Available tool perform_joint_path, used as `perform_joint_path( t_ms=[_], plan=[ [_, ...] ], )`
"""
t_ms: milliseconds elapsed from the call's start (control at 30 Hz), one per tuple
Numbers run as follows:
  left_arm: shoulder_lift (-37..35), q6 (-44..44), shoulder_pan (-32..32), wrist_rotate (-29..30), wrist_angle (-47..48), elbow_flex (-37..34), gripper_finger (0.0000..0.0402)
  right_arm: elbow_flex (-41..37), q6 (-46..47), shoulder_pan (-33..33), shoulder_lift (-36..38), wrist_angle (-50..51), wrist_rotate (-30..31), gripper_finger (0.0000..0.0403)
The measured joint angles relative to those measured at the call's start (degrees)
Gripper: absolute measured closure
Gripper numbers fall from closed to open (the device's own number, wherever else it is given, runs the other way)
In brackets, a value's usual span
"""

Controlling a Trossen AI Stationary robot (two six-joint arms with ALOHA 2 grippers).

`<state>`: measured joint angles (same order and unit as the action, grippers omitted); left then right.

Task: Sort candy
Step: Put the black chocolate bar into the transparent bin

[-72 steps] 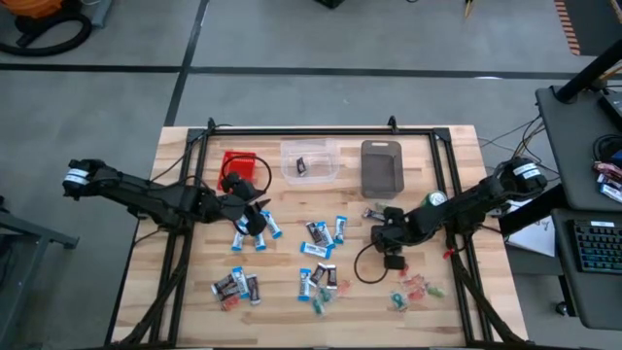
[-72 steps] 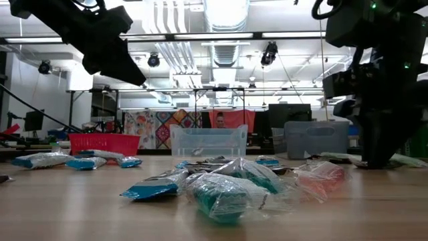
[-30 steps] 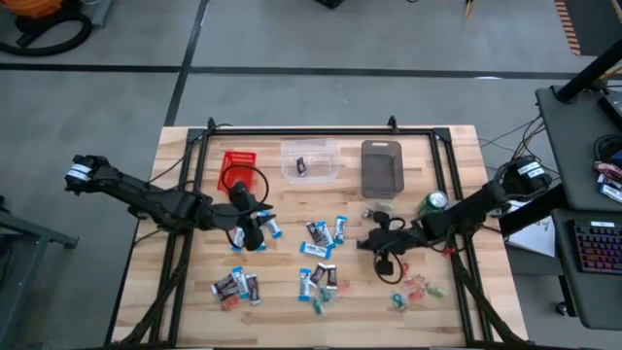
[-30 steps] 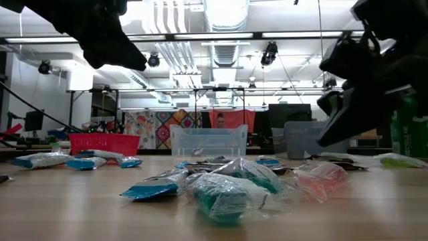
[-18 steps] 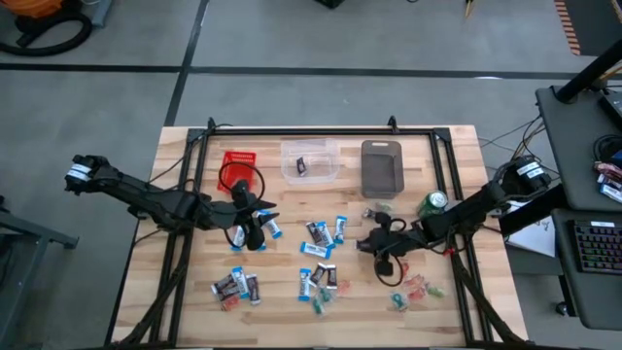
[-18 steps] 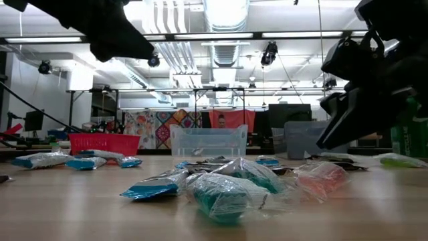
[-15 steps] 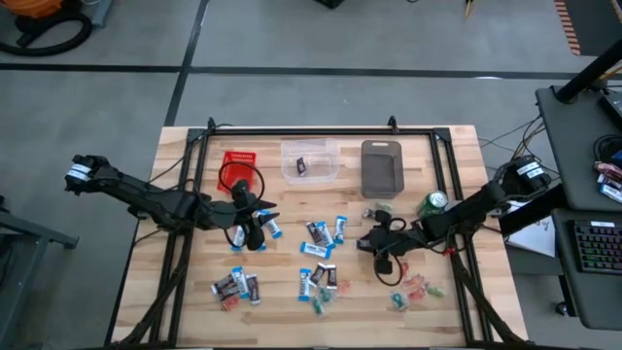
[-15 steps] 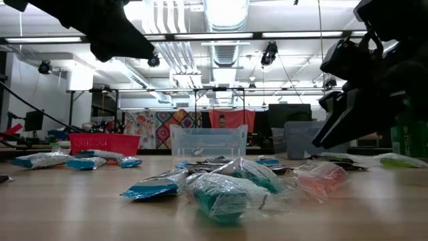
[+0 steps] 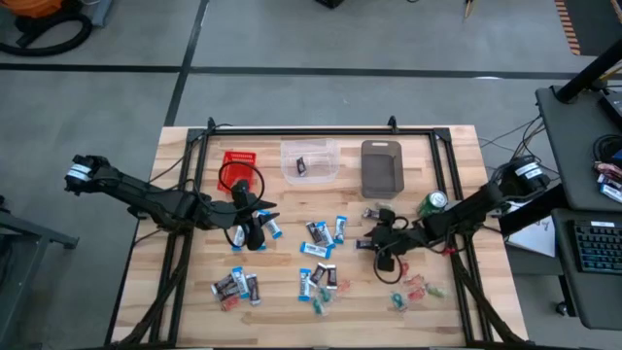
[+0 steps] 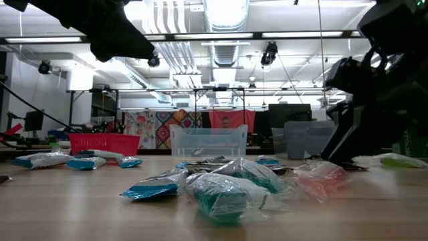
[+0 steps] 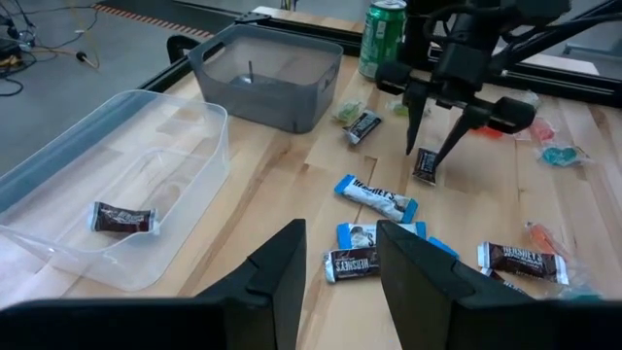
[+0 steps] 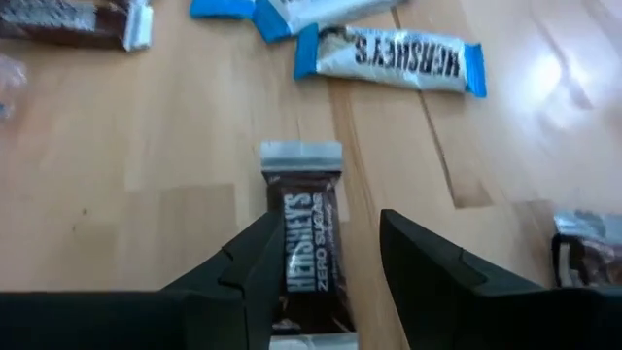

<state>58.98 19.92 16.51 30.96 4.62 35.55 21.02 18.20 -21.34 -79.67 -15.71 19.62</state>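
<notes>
The dark brown candy bar (image 12: 307,255) lying between the fingers of the right end effector (image 12: 328,255) reads "HERSHEY'S" in large silver letters, with "ZERO SUGAR" in smaller letters beside it, running along the wrapper's length. Beyond it on the tabletop (image 12: 117,146), a blue-and-white candy bar (image 12: 391,57) also reads "HERSHEY'S", seen upside down in the right wrist view. In the left wrist view, another blue-and-white bar (image 11: 376,197) carries "HERSHEY'S" in dark letters, and two brown bars, one (image 11: 352,261) near the left end effector (image 11: 340,267) and one (image 11: 522,260) toward the edge, show lettering that looks like the same brand, too small to read surely.
</notes>
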Motion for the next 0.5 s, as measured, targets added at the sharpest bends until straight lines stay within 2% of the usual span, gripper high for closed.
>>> perform_joint_path(
  t_ms=[300,500],
  plan=[
    [0.0,-0.09,0.0,0.0,-0.24,0.0,0.029,2.68,0.88,0.0,-8.81,-0.79,0.38,0.0245],
    [0.0,-0.07,0.0,0.0,-0.29,0.0,0.029,3.18,1.79,0.01,-11.16,-0.65,-0.94,0.0282]
  ],
)
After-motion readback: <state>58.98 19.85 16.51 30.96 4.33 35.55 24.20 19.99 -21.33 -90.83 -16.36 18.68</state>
